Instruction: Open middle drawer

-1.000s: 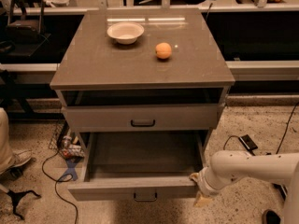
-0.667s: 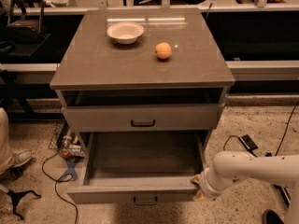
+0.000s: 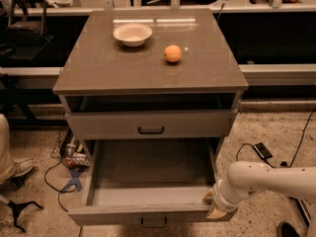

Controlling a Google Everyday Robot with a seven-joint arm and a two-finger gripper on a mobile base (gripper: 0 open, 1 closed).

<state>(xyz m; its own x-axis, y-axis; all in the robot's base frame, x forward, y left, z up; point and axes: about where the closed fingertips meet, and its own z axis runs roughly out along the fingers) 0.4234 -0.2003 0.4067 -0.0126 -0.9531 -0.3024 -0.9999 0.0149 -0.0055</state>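
Gripper [image 3: 216,205]: at the lower right front of the cabinet [image 3: 98,68], against the right front corner of the middle drawer [image 3: 113,215]. I cannot tell whether it is open or closed.
Arm [image 3: 266,177]: white, reaching in low from the cabinet's right.
Middle drawer: lower of the cabinet's two, standing far out, inside bare. Its handle [image 3: 154,223] sits at the front centre, clear of the gripper.
Step in hand: probably the end of the pull, as the drawer looks about fully open.
Doing it well: draw straight out from the cabinet, since a corner hold can skew the drawer in its runners. Slow before the stop, then release cleanly.
Top drawer [image 3: 108,125]: just above, shut.
Orange [image 3: 173,53]: on the cabinet top, right of centre.
Bowl [image 3: 132,34]: farther back on the cabinet top, left of the orange and apart from it.
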